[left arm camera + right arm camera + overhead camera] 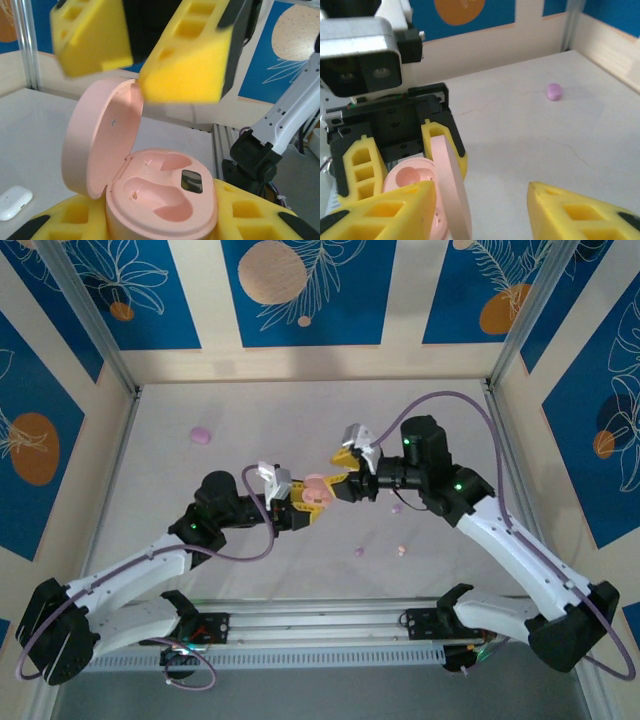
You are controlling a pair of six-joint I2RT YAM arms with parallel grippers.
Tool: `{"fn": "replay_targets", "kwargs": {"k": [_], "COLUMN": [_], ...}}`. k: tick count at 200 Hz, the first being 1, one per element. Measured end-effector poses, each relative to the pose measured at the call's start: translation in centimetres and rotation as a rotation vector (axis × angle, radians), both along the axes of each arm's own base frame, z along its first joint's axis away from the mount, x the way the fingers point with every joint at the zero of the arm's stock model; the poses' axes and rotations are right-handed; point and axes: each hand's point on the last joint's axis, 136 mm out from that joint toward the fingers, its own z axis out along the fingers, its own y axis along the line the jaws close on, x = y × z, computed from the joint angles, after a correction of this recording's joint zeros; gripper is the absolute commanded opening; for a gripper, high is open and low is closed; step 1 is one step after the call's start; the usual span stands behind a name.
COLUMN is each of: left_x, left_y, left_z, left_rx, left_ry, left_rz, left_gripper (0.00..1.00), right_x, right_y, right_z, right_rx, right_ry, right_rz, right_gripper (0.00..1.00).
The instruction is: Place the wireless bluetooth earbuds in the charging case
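Left tool (303,504) clamps the pink charging case (161,196) off the tabletop (250,410), lid raised, wells bare, presenting it to the right tool (346,483), spread wide and empty; earbuds (400,550) lie near-right.

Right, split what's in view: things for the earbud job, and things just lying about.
For the job:
- pink charging case, open, sockets empty, gripped by the left claw
- right claw, open, close to the case
- small loose buds

Lying about:
- purple pebble-shaped object, far from both arms
- white case
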Motion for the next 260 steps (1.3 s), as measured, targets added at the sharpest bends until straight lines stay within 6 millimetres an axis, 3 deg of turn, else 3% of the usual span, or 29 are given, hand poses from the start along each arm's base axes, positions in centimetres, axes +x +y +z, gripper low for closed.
{"fn": "replay_targets", "kwargs": {"k": [12, 32, 57, 72, 94, 114, 135, 199, 227, 260], "left_x": [0.2, 0.7, 1.2, 1.3, 1.4, 1.4, 1.2, 1.0, 1.0, 1.1], "left_y": [0.1, 0.3, 0.6, 0.8, 0.9, 1.0, 1.3, 1.4, 1.1, 1.1], "left_z": [0.0, -0.3, -1.1, -1.3, -1.0, -0.7, -0.7, -1.7, -1.9, -2.1], "left_rx": [-0.005, -0.005, -0.001, -0.002, -0.013, -0.024, -0.032, -0.034, -0.032, -0.029], "left_ry": [-0.005, -0.005, -0.002, -0.005, -0.011, -0.016, -0.016, -0.006, -0.003, 0.002], "left_rz": [0.017, 0.053, 0.09, 0.106, 0.115, 0.121, 0.124, 0.121, 0.11, 0.109], "left_gripper": [0.28, 0.27, 0.27, 0.27, 0.27, 0.27, 0.27, 0.26, 0.27, 0.27], "right_x": [0.3, 1.6, 4.0, 5.1, 5.4, 3.4, 0.6, -5.2, -5.3, -4.2], "right_y": [-1.3, -4.1, -8.4, -10.7, -13.4, -14.9, -16.1, -17.9, -18.5, -18.2], "right_z": [1.1, 2.0, -0.1, -4.0, -12.1, -19.1, -22.9, -28.1, -29.4, -29.5], "right_rx": [0.036, 0.079, 0.105, 0.088, 0.01, -0.104, -0.183, -0.234, -0.189, -0.125], "right_ry": [0.027, 0.125, 0.315, 0.477, 0.777, 1.028, 1.188, 1.353, 1.388, 1.39], "right_rz": [-0.08, -0.268, -0.521, -0.66, -0.848, -0.975, -1.075, -1.232, -1.253, -1.209], "right_gripper": [0.56, 0.49, 0.44, 0.39, 0.36, 0.36, 0.36, 0.39, 0.36, 0.34]}}
